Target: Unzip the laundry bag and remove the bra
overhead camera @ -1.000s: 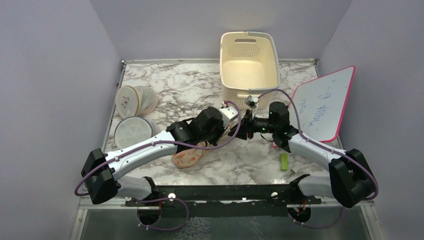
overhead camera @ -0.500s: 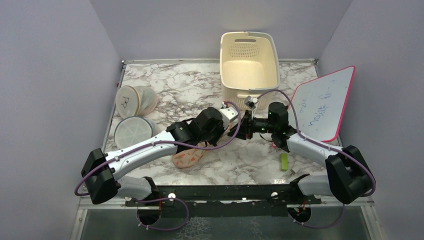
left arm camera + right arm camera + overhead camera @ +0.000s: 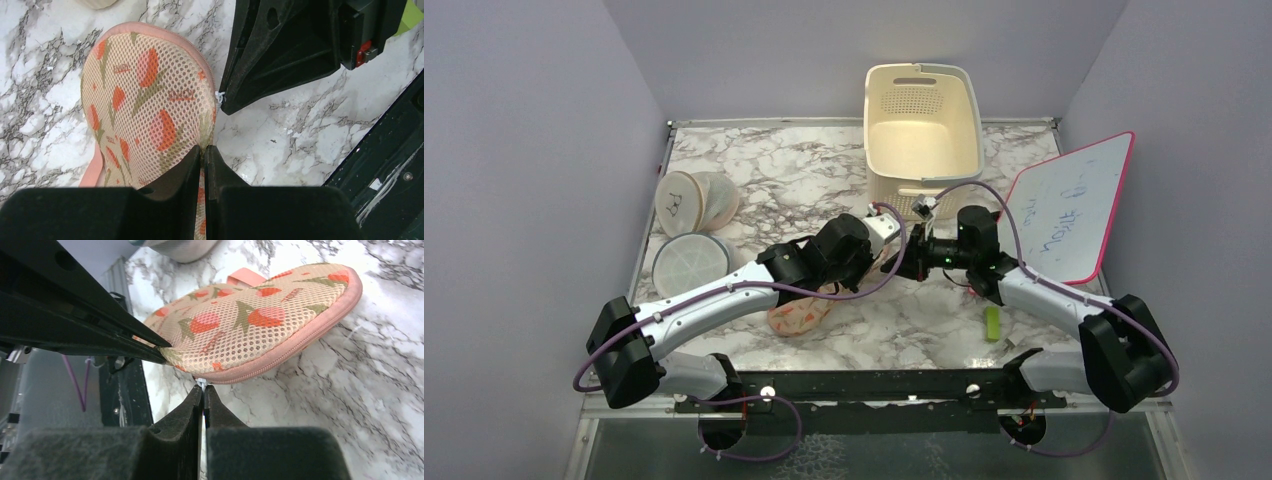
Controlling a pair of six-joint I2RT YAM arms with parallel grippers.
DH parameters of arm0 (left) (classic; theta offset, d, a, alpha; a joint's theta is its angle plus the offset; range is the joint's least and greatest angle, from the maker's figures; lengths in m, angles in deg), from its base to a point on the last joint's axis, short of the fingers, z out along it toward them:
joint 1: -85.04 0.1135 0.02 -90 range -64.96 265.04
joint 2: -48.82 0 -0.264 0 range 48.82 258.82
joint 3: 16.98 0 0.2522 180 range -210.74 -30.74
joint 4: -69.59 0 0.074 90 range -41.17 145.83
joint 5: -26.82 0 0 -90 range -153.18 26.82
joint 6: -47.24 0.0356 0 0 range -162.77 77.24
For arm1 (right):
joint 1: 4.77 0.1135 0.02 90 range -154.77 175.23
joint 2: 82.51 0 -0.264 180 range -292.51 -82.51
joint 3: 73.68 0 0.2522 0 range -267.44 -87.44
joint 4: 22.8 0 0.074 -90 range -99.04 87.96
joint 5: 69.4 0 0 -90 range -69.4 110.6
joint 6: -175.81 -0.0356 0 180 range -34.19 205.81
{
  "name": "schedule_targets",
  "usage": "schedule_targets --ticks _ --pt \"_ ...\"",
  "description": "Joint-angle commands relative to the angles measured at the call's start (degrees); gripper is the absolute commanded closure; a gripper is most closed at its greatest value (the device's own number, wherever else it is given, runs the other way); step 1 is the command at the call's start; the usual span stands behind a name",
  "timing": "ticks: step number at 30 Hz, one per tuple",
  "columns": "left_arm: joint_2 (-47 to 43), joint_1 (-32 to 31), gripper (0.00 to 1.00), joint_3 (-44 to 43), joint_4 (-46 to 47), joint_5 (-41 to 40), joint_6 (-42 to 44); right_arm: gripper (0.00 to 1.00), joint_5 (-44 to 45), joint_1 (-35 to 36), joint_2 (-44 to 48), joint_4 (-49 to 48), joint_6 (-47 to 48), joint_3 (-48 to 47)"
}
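Observation:
The peach laundry bag [image 3: 145,100] with orange and green motifs is held up above the marble table; it also shows in the right wrist view [image 3: 260,325] and partly under the left arm in the top view [image 3: 799,315]. My left gripper [image 3: 204,148] is shut, pinching the bag's mesh fabric at its edge. My right gripper [image 3: 203,386] is shut on the small silver zip pull at the bag's pink zipped rim. The two grippers meet over the bag in the top view, left [image 3: 879,258] and right [image 3: 896,262]. The zip looks closed. The bra is hidden.
A cream laundry basket [image 3: 922,125] stands at the back. Round white mesh cases [image 3: 692,200] [image 3: 686,262] lie at the left. A pink-framed whiteboard [image 3: 1069,205] leans at the right. A small green object [image 3: 992,323] lies near the right arm.
The right arm has barely moved. The left arm and the bag have barely moved.

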State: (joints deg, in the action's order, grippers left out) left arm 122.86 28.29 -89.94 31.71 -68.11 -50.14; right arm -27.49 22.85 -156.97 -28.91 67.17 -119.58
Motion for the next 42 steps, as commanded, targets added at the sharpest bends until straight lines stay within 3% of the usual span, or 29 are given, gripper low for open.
schedule_targets --ticks 1,14,23,33,42 --pt "-0.9 -0.3 1.00 0.5 2.4 1.0 2.1 0.99 9.3 0.4 3.4 12.2 4.3 -3.6" --pt "-0.5 -0.4 1.00 2.0 0.8 4.3 8.5 0.99 26.7 0.4 3.7 23.0 7.9 -8.4" --pt "2.2 -0.4 1.00 3.9 3.3 9.8 4.6 0.99 24.1 0.4 0.7 17.2 10.7 -8.6" --pt "-0.8 -0.4 0.27 10.3 10.0 8.7 -9.4 0.99 21.4 0.4 2.6 15.8 8.0 -3.5" --pt "-6.0 -0.4 0.16 19.6 10.6 3.4 -30.3 0.99 24.1 0.4 7.3 17.7 4.9 -0.8"
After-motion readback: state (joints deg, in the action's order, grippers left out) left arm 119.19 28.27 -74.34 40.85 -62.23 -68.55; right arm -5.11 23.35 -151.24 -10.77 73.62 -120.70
